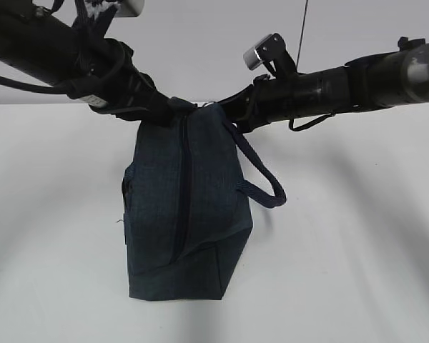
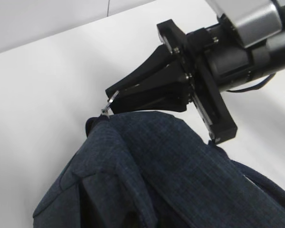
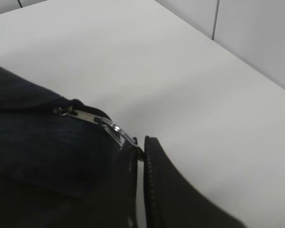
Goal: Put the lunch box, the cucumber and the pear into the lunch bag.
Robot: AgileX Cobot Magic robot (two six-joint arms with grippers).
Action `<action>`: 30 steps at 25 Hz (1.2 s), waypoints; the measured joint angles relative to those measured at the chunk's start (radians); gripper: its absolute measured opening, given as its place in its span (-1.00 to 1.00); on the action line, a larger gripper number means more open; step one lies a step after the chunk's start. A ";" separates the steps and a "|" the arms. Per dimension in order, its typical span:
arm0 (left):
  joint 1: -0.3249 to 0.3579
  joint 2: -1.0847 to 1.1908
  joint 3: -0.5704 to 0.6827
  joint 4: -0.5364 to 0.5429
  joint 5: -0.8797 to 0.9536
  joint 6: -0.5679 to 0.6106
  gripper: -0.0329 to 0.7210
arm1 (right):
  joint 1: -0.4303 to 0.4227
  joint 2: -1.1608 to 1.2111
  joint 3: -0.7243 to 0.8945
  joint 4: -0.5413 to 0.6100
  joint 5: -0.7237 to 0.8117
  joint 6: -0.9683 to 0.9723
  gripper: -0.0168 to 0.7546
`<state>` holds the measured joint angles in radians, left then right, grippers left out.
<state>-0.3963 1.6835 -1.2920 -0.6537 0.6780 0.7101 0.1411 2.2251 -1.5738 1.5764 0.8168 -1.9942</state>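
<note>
The dark navy lunch bag (image 1: 189,221) stands on end on the white table, its zipper line running down the face toward me. My left gripper (image 1: 173,113) holds the bag's top fabric; its own fingers are hidden under the cloth (image 2: 147,171) in the left wrist view. Coming from the right, my right gripper (image 1: 216,113) is shut on the silver zipper pull (image 3: 115,132) at the bag's top corner. The same pinch shows in the left wrist view, right gripper (image 2: 115,97) on the pull (image 2: 108,106). The lunch box, cucumber and pear are out of view.
The bag's padded loop handle (image 1: 263,182) hangs off its right side. White tabletop (image 1: 357,257) surrounds the bag, with a pale wall (image 1: 200,43) behind. Both black arms reach the bag's top.
</note>
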 joint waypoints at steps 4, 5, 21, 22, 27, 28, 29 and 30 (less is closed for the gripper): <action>0.000 0.000 0.000 -0.016 0.001 0.061 -0.84 | -0.021 0.000 0.000 0.029 0.010 -0.020 -0.95; 0.000 0.000 0.000 -0.027 0.001 0.082 -0.84 | -0.028 0.000 0.000 0.038 0.023 -0.024 -0.95; 0.004 0.000 0.000 -0.211 0.093 0.299 -0.84 | -0.078 0.000 0.000 0.038 0.072 -0.042 -0.95; 0.004 0.000 0.000 -0.223 0.098 0.319 -0.84 | -0.080 0.000 0.000 0.034 0.072 -0.042 -0.95; 0.008 0.000 0.000 -0.271 0.128 0.371 -0.84 | -0.080 0.000 0.000 0.019 0.064 -0.042 -0.95; 0.008 0.000 0.000 -0.273 0.128 0.373 -0.84 | -0.080 0.000 0.000 0.015 0.061 -0.042 -0.95; 0.009 0.000 0.000 -0.273 0.129 0.373 -0.84 | -0.080 0.000 0.000 0.009 0.059 -0.042 -0.95; 0.009 0.000 0.000 -0.273 0.129 0.374 -0.84 | -0.082 0.002 0.000 0.005 0.057 -0.042 -0.95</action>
<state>-0.3877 1.6835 -1.2920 -0.9269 0.8072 1.0840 0.0590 2.2271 -1.5738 1.5810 0.8734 -2.0363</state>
